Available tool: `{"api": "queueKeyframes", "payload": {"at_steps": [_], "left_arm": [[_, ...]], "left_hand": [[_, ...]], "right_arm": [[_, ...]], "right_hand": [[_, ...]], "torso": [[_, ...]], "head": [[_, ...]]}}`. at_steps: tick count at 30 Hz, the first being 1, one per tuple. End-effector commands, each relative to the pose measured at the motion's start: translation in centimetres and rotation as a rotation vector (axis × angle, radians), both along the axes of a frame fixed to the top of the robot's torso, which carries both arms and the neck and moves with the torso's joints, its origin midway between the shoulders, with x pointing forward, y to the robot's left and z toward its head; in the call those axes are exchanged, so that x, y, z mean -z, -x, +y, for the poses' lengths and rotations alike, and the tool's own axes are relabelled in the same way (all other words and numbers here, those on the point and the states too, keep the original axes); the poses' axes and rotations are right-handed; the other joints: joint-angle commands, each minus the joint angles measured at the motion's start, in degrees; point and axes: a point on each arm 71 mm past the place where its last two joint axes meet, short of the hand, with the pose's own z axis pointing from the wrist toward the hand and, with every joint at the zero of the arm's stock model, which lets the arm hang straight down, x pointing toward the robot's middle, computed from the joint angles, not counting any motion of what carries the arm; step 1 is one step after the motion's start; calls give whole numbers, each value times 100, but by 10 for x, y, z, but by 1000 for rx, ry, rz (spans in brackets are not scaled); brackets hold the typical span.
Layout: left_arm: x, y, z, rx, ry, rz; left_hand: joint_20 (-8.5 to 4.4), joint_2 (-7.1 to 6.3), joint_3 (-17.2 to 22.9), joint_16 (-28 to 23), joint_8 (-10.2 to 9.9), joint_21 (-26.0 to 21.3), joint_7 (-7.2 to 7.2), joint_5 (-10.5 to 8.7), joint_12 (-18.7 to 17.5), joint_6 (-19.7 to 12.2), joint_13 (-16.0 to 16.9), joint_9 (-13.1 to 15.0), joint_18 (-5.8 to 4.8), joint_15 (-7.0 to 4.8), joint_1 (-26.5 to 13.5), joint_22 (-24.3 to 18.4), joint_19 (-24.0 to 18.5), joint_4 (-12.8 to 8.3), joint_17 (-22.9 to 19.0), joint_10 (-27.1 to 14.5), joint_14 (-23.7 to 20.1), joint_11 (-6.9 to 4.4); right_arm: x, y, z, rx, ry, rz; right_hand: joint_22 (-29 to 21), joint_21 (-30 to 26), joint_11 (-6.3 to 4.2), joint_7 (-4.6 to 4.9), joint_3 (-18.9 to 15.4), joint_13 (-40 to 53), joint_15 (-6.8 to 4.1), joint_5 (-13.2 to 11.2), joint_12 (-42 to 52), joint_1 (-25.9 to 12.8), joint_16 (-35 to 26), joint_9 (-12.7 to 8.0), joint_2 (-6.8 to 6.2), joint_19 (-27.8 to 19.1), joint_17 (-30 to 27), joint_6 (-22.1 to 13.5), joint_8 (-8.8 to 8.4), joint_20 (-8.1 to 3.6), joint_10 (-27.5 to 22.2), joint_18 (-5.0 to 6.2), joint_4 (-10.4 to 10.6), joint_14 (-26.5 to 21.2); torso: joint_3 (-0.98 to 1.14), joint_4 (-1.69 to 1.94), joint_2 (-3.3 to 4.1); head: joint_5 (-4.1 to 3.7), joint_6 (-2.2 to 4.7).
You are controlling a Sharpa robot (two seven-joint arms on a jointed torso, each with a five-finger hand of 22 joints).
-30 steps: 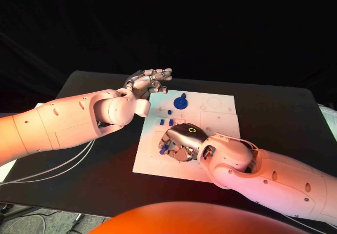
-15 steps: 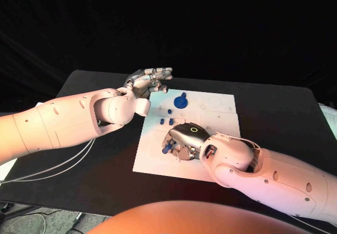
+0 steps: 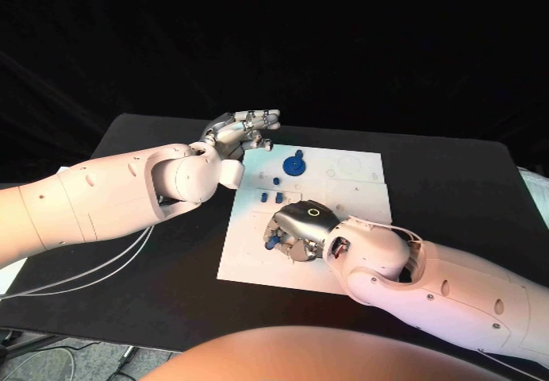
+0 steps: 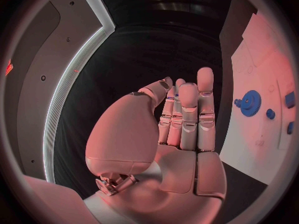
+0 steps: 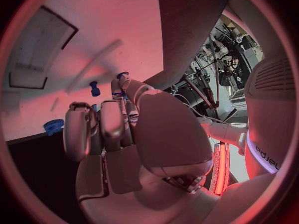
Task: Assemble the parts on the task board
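White task board (image 3: pixel 355 186) lies flat in the middle of the black table (image 3: pixel 458 182), long side running away from the robot.

Right hand (image 3: pixel 300 230) is down on the near half of the board, palm facing the plate, fingers curled in. A small blue part (image 3: pixel 271 244) shows at the fingertips on the hand's left side; I cannot tell from the head view whether it is gripped or just touched. In the right wrist view the fingers (image 5: pixel 102 127) are bent close together over the board, with a blue peg (image 5: pixel 94 88) standing on the plate just beyond them and a second blue tip (image 5: pixel 122 75) right at a fingertip. Grip state: cannot tell.

Left hand (image 3: pixel 243 128) is raised above the table at the far left corner of the board, apart from it. Fingers straight and side by side, nothing held; the left wrist view shows the flat palm (image 4: pixel 177 134).

Blue gear (image 3: pixel 295 166) sits on the far part of the board, near the left hand but not touching. A few small blue pegs (image 3: pixel 271 197) stand between the gear and the right hand.
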Motion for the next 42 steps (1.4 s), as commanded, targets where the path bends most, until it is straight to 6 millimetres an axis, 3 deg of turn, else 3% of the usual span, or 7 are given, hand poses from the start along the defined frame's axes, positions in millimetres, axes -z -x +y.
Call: {"api": "queueKeyframes", "payload": {"at_steps": [1,11,17,24,37,40,42], "left_arm": [[-1,1,-3,22,6,-10],[-1,1,-3,25,7,-9],[-1,1,-3,28,6,-7],[-1,1,-2,31,5,-6],[0,1,2,25,0,-4],[0,1,3,26,-1,-3],[0,2,3,27,-1,-3]], "left_hand": [[-7,23,10,-28,6,-11,4,-1,37,-50,5,-3,92,-6,14,-5,-28,-32,-5,-44,-43,-2],[-7,23,10,-28,6,-11,4,-1,37,-50,5,-3,92,-6,14,-5,-28,-32,-5,-44,-43,-2],[-5,22,6,-34,6,-26,7,-1,43,-55,7,-3,94,-5,15,-12,-32,-37,-19,-53,-49,0],[-5,22,6,-34,6,-26,7,-1,43,-55,7,-3,94,-5,15,-12,-32,-37,-19,-53,-49,0],[-5,22,6,-34,6,-26,7,-1,43,-55,7,-3,94,-5,15,-12,-32,-37,-19,-53,-49,0],[-5,22,6,-34,6,-26,7,-1,43,-55,7,-3,94,-5,15,-12,-32,-37,-19,-53,-49,0],[-5,22,6,-34,6,-26,7,-1,43,-55,7,-3,94,-5,15,-12,-32,-37,-19,-53,-49,0]], "right_arm": [[7,0,1,2,93,0],[7,3,10,-14,82,-9],[6,1,8,-1,55,-20],[-1,3,0,17,-5,-50],[-50,-10,-70,226,-244,-50],[-55,-17,-101,335,-246,6],[-56,-19,-125,419,-229,44]], "right_hand": [[-1,14,-67,15,7,2,-26,15,-11,-80,18,11,3,28,-12,43,18,10,76,-34,12,150],[-64,-37,21,78,-8,-50,51,21,-232,-318,-6,-41,-80,-23,-66,-205,-153,58,-190,-21,36,133],[-764,-594,264,203,-195,-126,227,21,-374,-574,-152,-197,-365,-413,-288,-1126,-220,208,-1507,138,50,36],[-1030,-819,322,193,-456,-105,283,31,-305,-580,-226,-181,-407,-533,-407,-1434,-222,265,-1869,197,9,-29],[-972,-772,208,273,-624,-39,209,131,319,-658,-256,-106,-260,-408,-498,-926,-94,240,-971,172,154,7],[-313,-245,31,169,-728,116,89,174,690,-963,175,-84,-288,-61,74,-716,-12,151,-179,34,438,163],[120,99,-62,78,-940,269,5,472,922,-1327,519,-80,-375,152,525,-644,20,68,217,-67,734,268]], "torso": [[-7,0,-7],[-4,6,-10],[-1,-2,-6],[5,-1,-2],[4,-62,-27],[-4,-92,-45],[-14,-124,-53]], "head": [[-7,-1],[-17,4],[-21,22],[-37,31],[-146,129],[-200,149],[-286,189]]}}
